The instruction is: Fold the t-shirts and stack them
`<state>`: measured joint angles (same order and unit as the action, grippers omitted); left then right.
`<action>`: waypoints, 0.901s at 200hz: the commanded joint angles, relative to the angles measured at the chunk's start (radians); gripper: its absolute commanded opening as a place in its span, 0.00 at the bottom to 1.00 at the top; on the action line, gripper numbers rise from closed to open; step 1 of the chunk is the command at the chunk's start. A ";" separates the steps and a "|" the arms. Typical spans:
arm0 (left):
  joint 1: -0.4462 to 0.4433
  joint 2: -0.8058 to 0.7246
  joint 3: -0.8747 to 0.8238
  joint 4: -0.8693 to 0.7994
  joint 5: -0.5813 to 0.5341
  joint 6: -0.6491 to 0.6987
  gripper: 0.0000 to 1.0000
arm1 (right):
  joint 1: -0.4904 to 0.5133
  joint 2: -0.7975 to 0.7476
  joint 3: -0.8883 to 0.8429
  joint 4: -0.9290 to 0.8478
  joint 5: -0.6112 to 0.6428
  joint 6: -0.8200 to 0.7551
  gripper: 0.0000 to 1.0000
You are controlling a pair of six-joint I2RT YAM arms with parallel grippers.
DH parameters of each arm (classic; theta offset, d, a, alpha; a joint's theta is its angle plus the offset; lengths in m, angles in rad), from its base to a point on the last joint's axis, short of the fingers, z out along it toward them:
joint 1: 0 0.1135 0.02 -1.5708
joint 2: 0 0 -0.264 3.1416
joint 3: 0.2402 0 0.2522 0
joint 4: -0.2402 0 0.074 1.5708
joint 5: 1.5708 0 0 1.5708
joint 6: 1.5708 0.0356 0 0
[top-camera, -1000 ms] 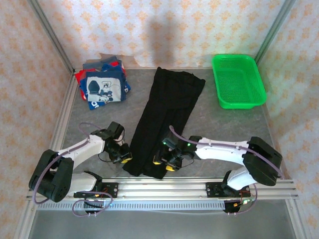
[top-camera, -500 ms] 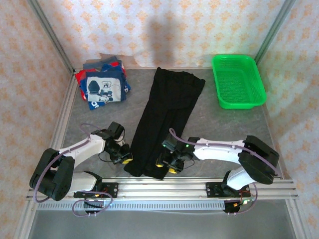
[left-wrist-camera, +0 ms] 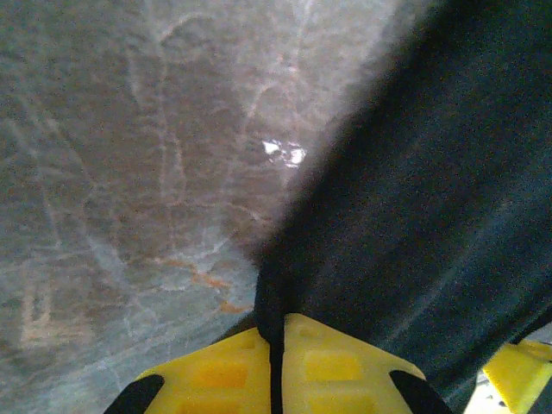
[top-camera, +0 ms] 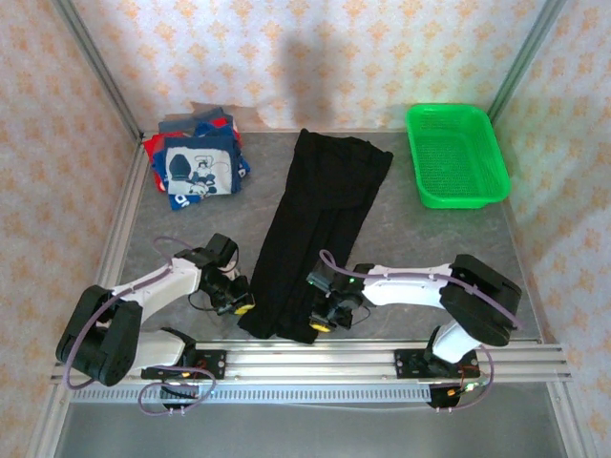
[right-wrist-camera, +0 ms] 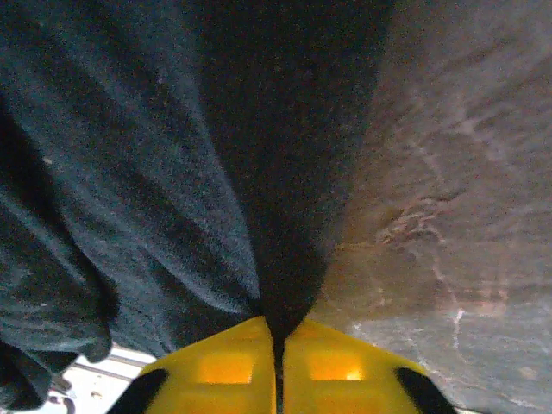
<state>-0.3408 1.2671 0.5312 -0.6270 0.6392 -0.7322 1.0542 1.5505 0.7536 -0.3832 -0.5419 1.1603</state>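
- The left gripper is low on the table, at the near left corner of the black t-shirt.
- In the left wrist view its yellow fingers are pressed together, and a thin fold of the black cloth is pinched in the seam between them.
- From this gripper, the black cloth spreads ahead and to the right. Bare grey table lies ahead and to the left.
- The right gripper is also low on the table, at the near right corner of the same t-shirt.
- In the right wrist view its two yellow fingers are closed on the black cloth, which goes into the narrow line between them.
- From this gripper, the cloth lies ahead and to the left in soft wrinkles. Bare table is to the right.
- The near hem of the black t-shirt lies between the two grippers. The rest lies as a long narrow strip away from them and leans a little to the right at its far end.
- A pile of folded t-shirts lies well ahead of the left gripper and a little to its left. The navy t-shirt with a white print is on top, and red and grey edges show under it.
- A green basket stands well ahead of the right gripper and to its right, apart from the black t-shirt.
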 commanded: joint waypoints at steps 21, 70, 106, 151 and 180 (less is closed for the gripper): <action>-0.012 -0.095 0.032 -0.139 0.020 0.004 0.09 | 0.009 -0.155 -0.017 -0.116 0.104 -0.022 0.00; -0.028 -0.225 0.098 -0.212 0.043 -0.077 0.09 | 0.010 -0.301 -0.014 -0.166 0.113 0.032 0.00; -0.036 -0.267 0.161 -0.192 0.071 -0.152 0.08 | 0.010 -0.398 0.013 -0.200 0.147 0.088 0.00; -0.031 -0.090 0.379 -0.128 0.071 -0.123 0.07 | -0.184 -0.450 0.092 -0.317 0.145 -0.034 0.00; -0.009 0.120 0.574 -0.120 0.062 -0.036 0.06 | -0.369 -0.381 0.156 -0.326 0.058 -0.176 0.00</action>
<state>-0.3679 1.2568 0.9688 -0.7742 0.7006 -0.8440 0.7872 1.1259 0.8452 -0.6441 -0.4412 1.1225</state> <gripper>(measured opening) 0.060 0.051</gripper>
